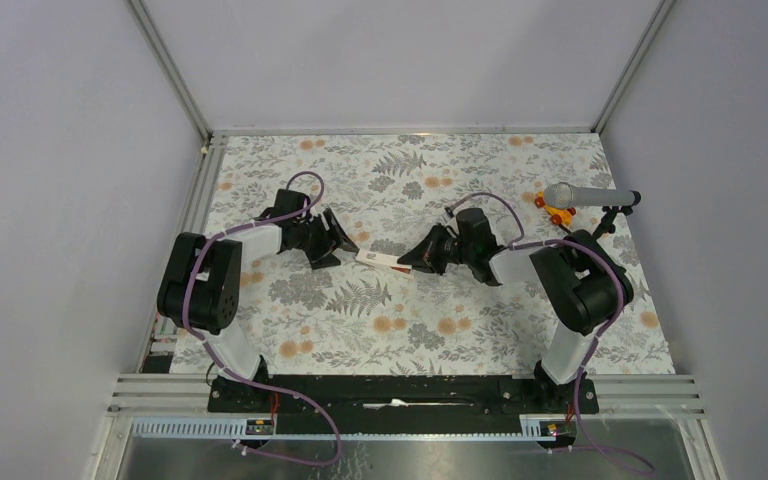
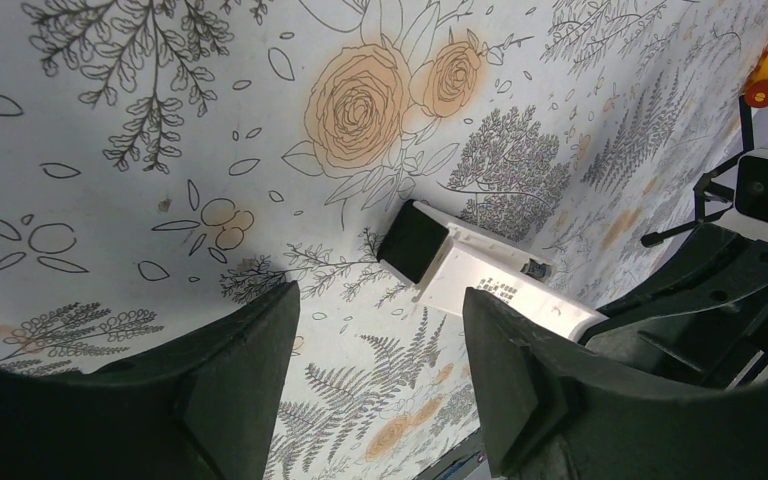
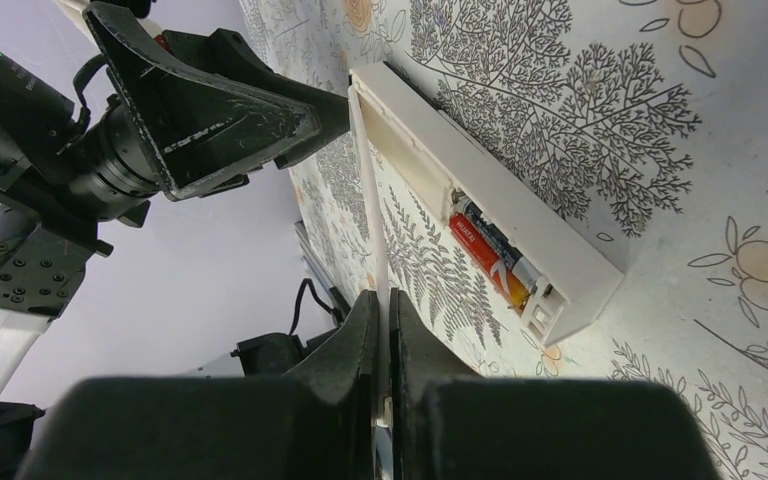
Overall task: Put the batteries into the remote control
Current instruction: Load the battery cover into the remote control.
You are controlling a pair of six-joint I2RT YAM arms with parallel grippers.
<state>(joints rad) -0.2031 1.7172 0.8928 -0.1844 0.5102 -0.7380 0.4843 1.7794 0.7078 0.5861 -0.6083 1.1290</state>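
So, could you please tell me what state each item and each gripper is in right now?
remote control: lying flat, battery bay uncovered.
batteries: two, seated side by side in the bay.
cover strip: off the remote, pinched edge-on in the right gripper.
right gripper: shut on the cover strip.
left gripper: open, empty, by the remote's dark end.
microphone: propped up, away from both grippers.

The left arm [image 1: 202,282] and the right arm [image 1: 585,287] have white links and bulky black joints. A purple cable [image 1: 306,177] loops behind each gripper. Left gripper [image 1: 346,244] and right gripper [image 1: 407,262] carry matt black, wedge-shaped fingers [image 2: 230,385]. Behind the left gripper, a black bracket [image 3: 20,268] shows small screws.
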